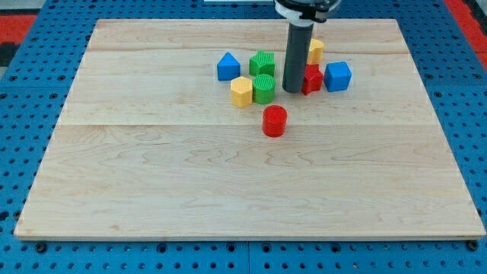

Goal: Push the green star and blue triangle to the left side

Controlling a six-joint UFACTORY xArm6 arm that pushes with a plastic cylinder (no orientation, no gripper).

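Observation:
The green star [262,63] sits on the wooden board [152,167] near the top centre. The blue triangle [227,67] lies just to its left, with a small gap between them. My tip [292,91] stands to the right of the green star and a little below it, between the green cylinder [264,89] and a red block [311,79]. The rod hides the red block's left part. Whether the tip touches either block cannot be told.
A yellow hexagon [241,91] sits against the green cylinder's left side. A red cylinder [274,121] lies below the cluster. A blue cube [338,76] is right of the red block. A yellow block [315,51] shows partly behind the rod.

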